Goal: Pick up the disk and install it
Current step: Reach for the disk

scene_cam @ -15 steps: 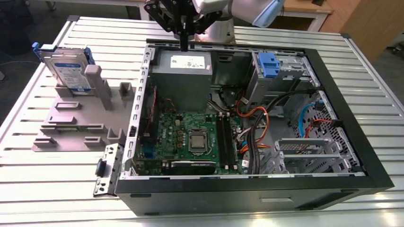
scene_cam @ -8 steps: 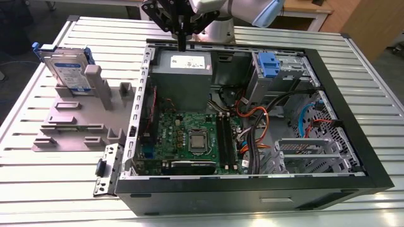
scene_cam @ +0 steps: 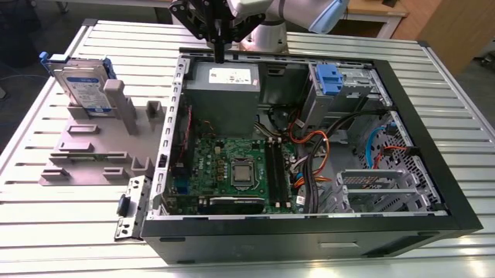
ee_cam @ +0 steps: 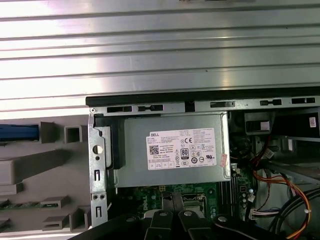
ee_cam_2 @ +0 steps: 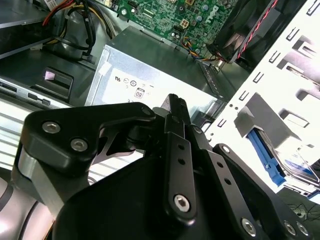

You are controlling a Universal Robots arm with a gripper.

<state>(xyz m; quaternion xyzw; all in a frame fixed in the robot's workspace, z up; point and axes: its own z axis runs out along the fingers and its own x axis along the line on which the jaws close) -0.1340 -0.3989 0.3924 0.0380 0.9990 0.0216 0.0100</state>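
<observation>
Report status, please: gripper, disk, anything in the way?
Gripper shut, empty, above the power supply. Disk upright in the grey holder, untouched. Case wall stands between them.

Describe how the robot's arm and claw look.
The arm is a silver-grey tube with rounded pale joint housings and a light blue cap. The claw is matte black metal: hinged linkage bars studded with silver screw heads, narrowing to slim fingers.

The arm [scene_cam: 267, 32] is built of pale silver-grey tubular segments, with a joint cap [scene_cam: 328, 14] finished in light blue. The tool [scene_cam: 219, 55] is formed of matt black linkage plates, fastened by round silver screws [ee_cam_2: 51, 127] and mounted on a grey metal collar [ee_cam_2: 30, 175].
</observation>
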